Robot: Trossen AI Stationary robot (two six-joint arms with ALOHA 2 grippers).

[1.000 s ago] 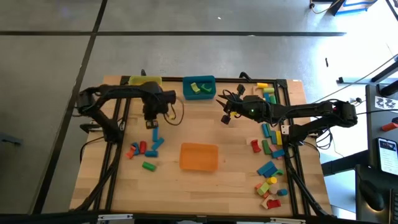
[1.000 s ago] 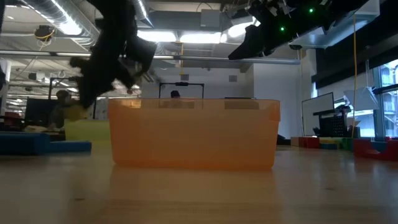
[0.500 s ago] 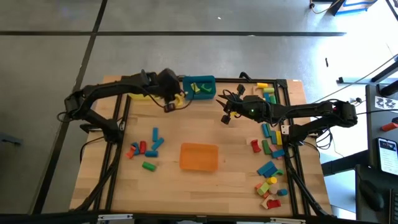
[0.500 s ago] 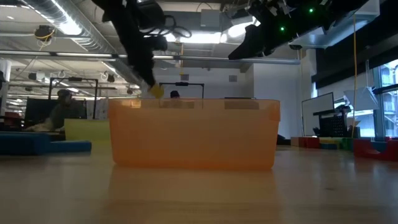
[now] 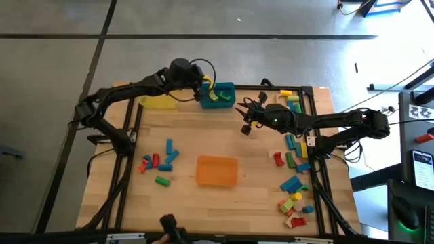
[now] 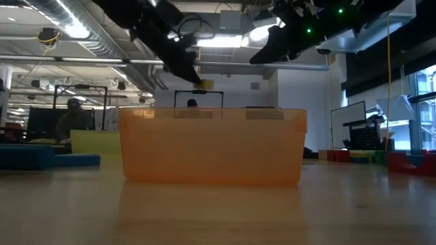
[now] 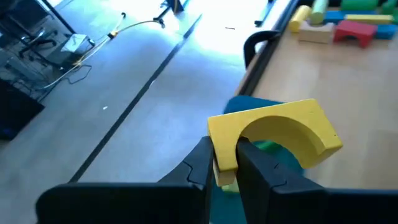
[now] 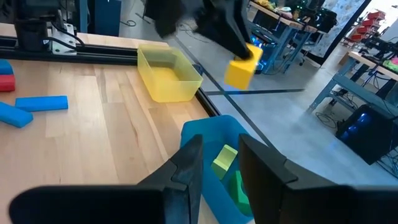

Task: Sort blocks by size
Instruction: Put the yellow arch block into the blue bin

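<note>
Left wrist view: left gripper (image 7: 225,163) clamped on a yellow arch block (image 7: 273,132), one leg of the arch pinched between the two dark fingers (image 7: 199,163), the curved body sticking out beyond the fingertips. Directly under the held block, the teal bin (image 7: 249,104), with a patch of green showing inside it.

High view: left gripper (image 5: 205,86) reaching over the far-left corner of the teal bin (image 5: 231,87) at the table's far edge, held block a small yellow spot at its tip. Inside that bin, green pieces (image 5: 218,96), exact count hard to tell. Just to its left, with a clear gap between, the yellow bin (image 5: 157,103). Orange bin (image 5: 217,170) alone in the table's middle. Three bins in all.

Left cluster of loose blocks (image 5: 159,160) between the orange bin and the left arm's base: roughly seven, in blue, red, orange and green. Right cluster (image 5: 293,177) strung along the right rail from far edge to near edge: well over a dozen, mixed colours, too tightly packed to count exactly.

Right gripper (image 5: 246,128) hanging above bare wood between the teal bin and the right cluster, well apart from the held block. Right wrist view: its fingers (image 8: 186,168) parted, holding nothing.

Low view: orange bin (image 6: 212,146) filling the middle, yellow block (image 6: 204,84) held aloft above and behind it.
</note>
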